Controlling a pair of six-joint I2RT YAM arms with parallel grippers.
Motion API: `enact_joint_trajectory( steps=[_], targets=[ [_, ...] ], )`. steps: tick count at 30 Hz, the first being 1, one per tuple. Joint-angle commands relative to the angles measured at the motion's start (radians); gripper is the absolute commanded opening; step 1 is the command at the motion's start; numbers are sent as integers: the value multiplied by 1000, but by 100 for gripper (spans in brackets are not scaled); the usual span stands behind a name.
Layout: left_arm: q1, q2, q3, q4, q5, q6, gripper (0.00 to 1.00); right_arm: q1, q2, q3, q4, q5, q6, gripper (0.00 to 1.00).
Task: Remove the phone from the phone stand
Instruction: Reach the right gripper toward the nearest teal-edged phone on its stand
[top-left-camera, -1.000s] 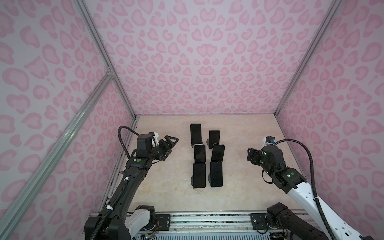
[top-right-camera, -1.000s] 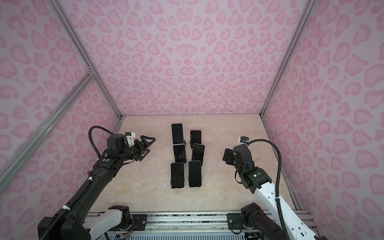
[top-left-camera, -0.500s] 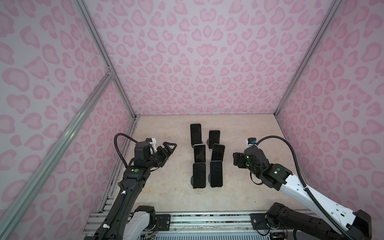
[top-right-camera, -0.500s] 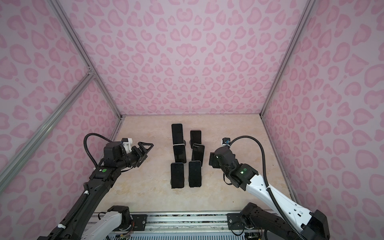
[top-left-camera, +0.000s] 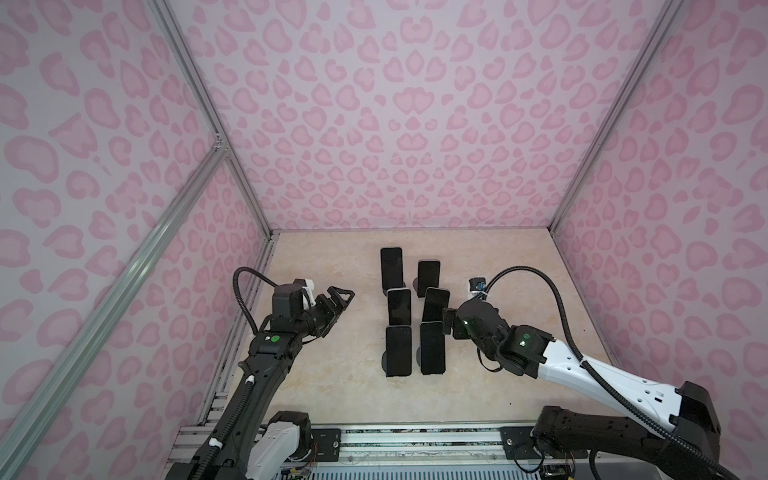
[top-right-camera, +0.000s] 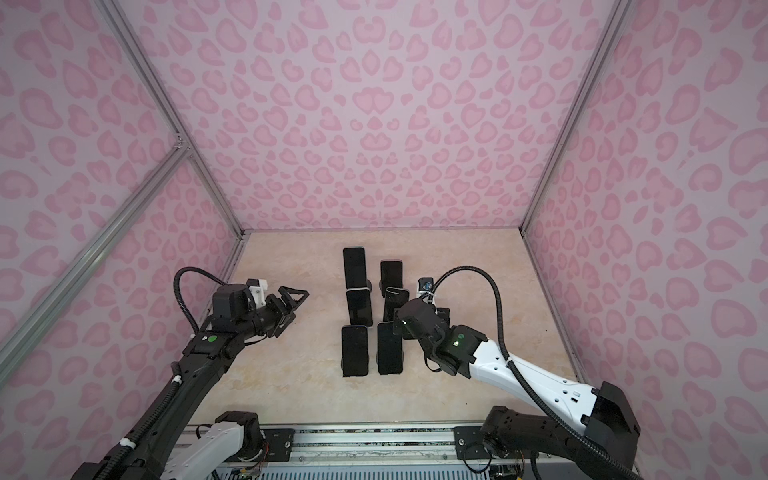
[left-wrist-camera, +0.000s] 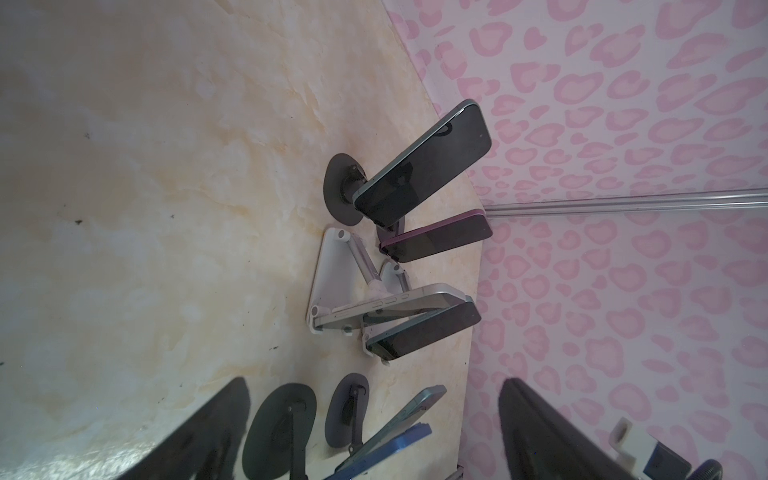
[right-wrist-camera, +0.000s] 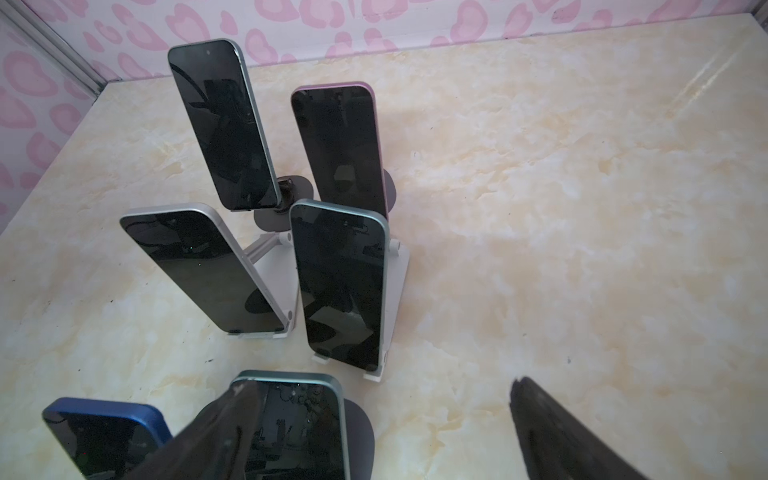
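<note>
The beige marbled tabletop (right-wrist-camera: 582, 208) looks smooth with a soft sheen. The black screen of the teal-edged phone (right-wrist-camera: 340, 286) is glossy glass that mirrors its surroundings. The white folding stand (left-wrist-camera: 328, 274) looks like satin metal or plastic and the dark round stand base (left-wrist-camera: 334, 199) is matt, as are the pink heart-print walls (top-left-camera: 395, 124), which are framed by brushed silver metal struts (top-left-camera: 137, 257).

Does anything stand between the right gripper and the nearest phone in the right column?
Nothing visible does. The open right gripper hangs right beside the front teal phone; in the right wrist view one finger overlaps its screen edge.
</note>
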Motion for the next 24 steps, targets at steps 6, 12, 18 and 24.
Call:
enact_joint_trajectory(
  steps=[6, 12, 18, 24],
  targets=[
    [0, 8, -18, 22, 6, 19, 97, 81, 122, 22, 68, 6, 72, 100],
    [0, 8, -7, 17, 11, 29, 97, 101, 189, 45, 76, -15, 91, 100],
    [0, 6, -3, 8, 13, 30, 97, 102, 235, 74, 51, -16, 113, 100],
    [0, -7, -11, 3, 8, 33, 97, 103, 268, 99, 7, -5, 139, 99]
  ],
)
